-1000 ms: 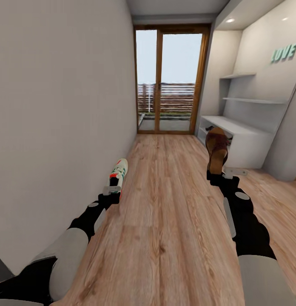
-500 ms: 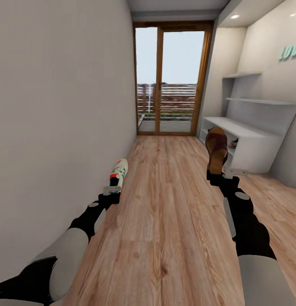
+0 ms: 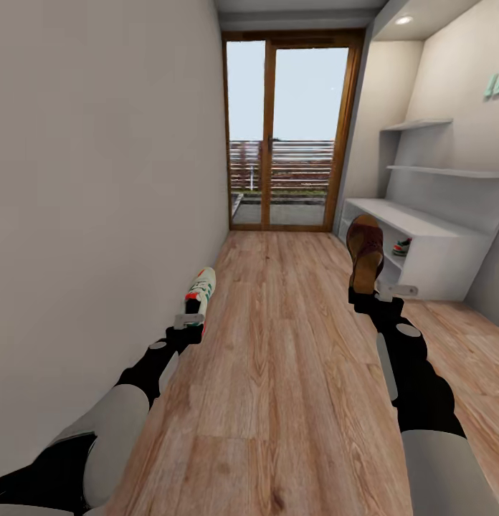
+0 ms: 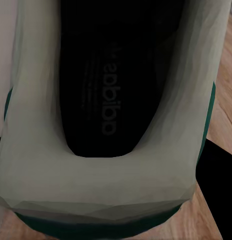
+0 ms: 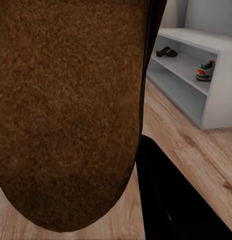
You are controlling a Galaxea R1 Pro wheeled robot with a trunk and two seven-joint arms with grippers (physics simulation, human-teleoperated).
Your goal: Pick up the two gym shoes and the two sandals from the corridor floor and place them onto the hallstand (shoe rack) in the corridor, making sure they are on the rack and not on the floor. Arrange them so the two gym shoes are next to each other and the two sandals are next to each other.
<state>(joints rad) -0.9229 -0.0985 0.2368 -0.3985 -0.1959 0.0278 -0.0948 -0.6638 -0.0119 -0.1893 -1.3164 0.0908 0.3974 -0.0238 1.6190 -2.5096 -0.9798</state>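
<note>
In the head view my left gripper is shut on the heel of a white gym shoe with green stripes, held out over the corridor floor near the left wall. The left wrist view looks into that shoe's dark insole. My right gripper is shut on a brown sandal, held upright; its tan footbed faces the right wrist camera. The hallstand stands ahead on the right. On its shelf rest a second sandal and a second gym shoe, apart from each other.
A plain wall runs close along the left. A wood-framed glass door closes the far end of the corridor. Stepped wall shelves rise above the hallstand bench. Open plank floor lies between me and the hallstand.
The whole view has shifted: the door and hallstand appear nearer and the hallstand sits further right. Both arms keep the same pose, still holding their shoes.
</note>
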